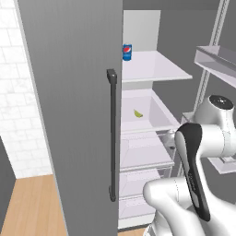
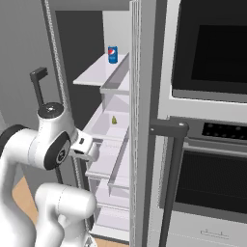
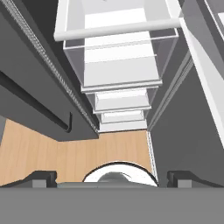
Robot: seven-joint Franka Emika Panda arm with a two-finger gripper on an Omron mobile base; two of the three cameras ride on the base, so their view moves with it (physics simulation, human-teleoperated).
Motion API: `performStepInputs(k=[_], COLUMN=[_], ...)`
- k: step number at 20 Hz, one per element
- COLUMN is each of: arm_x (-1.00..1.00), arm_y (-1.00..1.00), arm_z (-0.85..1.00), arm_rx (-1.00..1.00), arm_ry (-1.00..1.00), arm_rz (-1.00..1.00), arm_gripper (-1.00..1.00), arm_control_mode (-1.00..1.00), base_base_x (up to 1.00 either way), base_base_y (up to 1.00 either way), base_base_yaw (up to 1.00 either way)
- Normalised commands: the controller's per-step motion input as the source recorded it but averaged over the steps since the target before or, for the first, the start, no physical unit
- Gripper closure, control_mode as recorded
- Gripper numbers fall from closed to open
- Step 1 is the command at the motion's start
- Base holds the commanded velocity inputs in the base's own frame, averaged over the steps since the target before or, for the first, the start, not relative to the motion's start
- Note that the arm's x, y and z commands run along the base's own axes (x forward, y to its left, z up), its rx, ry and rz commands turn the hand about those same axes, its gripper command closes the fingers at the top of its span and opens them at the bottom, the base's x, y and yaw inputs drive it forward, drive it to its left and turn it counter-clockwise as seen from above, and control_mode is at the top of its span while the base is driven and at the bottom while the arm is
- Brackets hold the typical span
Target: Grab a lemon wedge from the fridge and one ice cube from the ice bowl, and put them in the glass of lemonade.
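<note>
The fridge has its left grey door shut and its right door swung open. On a white middle shelf lies the small yellow-green lemon wedge. My gripper is open and holds nothing. It hangs in front of the open compartment, higher than the wedge's shelf and nearer to me, pointing down at the clear drawers and the floor. From the right base view the hand sits just left of the drawers. The ice bowl and the glass of lemonade are out of view.
A blue soda can stands on the top shelf. The open door's bins jut out at the right. A black oven and microwave column stands right of the fridge. The shut door's long dark handle is close on the left.
</note>
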Motion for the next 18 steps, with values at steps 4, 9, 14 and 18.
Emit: performStepInputs(k=[4,9,14,18], arm_x=[0.84,0.96,0.74,0.72], arm_y=[0.00,0.00,0.00,0.00], arm_z=[-0.19,-0.20,-0.24,-0.21], arm_rx=[0.00,0.00,0.00,0.00], arm_ry=[0.00,0.00,0.00,0.00], arm_rz=[0.02,0.00,0.03,0.05], arm_gripper=[-1.00,-1.00,-1.00,-1.00], arm_control_mode=[-1.00,-1.00,-1.00,-1.00], base_base_x=[0.00,0.00,0.00,0.00], base_base_y=[0.00,0.00,0.00,0.00], base_base_yaw=[0.00,0.00,0.00,0.00])
